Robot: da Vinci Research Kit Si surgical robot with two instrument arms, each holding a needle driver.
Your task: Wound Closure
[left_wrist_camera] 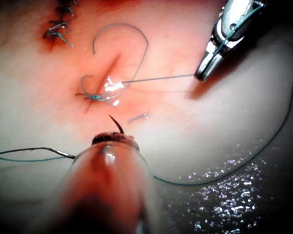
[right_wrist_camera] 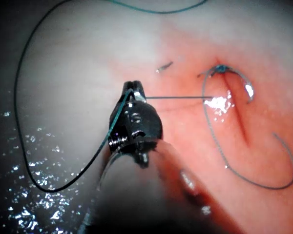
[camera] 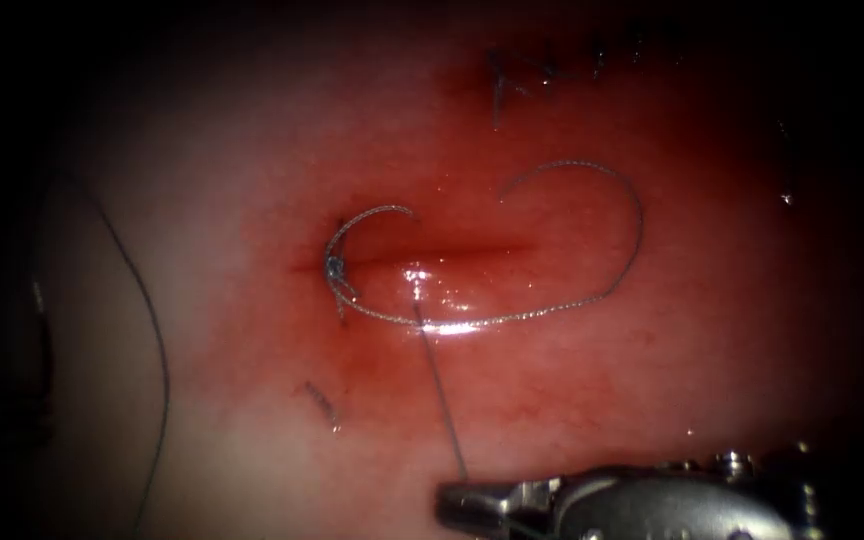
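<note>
Endoscope overhead; wrist cams close, prob. oblique; all share cut [camera: 432, 255].

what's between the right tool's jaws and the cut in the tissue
A taut thread runs from the right tool, whose jaws are shut on it, up to the cut; a loose pale thread lies on the tissue beneath in the endoscope view.

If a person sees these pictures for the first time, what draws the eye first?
The pale thread loops on the tissue around the cut, with a blue knot at its left end. The right end effector holds a taut strand, and the left end effector holds the needle.
</note>
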